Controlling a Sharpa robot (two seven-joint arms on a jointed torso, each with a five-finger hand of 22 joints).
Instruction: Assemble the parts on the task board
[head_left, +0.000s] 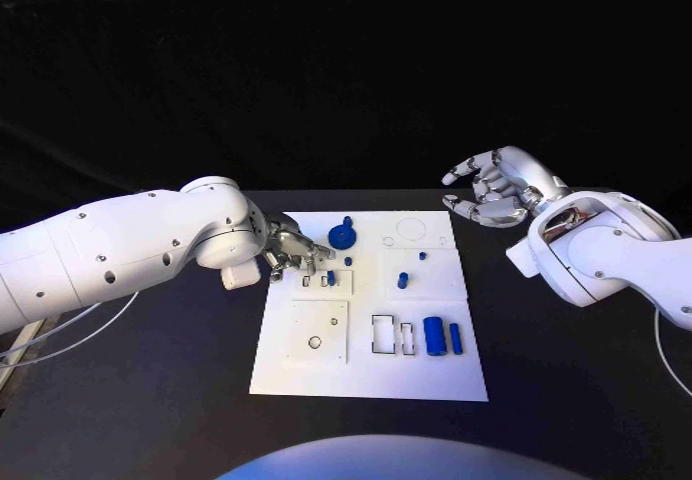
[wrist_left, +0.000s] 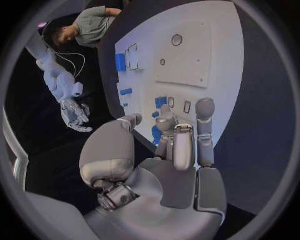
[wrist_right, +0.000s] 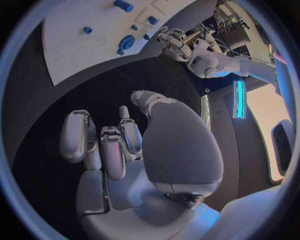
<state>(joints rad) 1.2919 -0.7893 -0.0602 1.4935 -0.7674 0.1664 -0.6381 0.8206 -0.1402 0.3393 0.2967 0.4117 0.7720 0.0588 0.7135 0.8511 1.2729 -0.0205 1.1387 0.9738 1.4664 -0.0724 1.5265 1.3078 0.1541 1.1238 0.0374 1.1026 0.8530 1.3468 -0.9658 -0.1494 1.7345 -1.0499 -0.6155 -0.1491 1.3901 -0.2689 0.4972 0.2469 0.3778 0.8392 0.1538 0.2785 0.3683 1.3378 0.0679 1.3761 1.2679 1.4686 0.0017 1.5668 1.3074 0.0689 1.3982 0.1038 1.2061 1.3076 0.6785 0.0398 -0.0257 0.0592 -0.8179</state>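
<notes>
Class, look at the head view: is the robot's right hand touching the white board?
No. The right hand hangs beyond the board's far right corner, fingers curled, holding nothing.

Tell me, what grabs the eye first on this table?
The white task board lies mid-table, dotted with small blue parts, the largest a thick blue cylinder near its front right corner. The left hand works over the board's left side, while the right hand hangs off the board's far right corner, fingers curled, holding nothing.

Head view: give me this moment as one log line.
left hand: fingers over board's left edge, grip unclear | right hand: off board, holds nothing, fingers curled | round part: on board
</notes>
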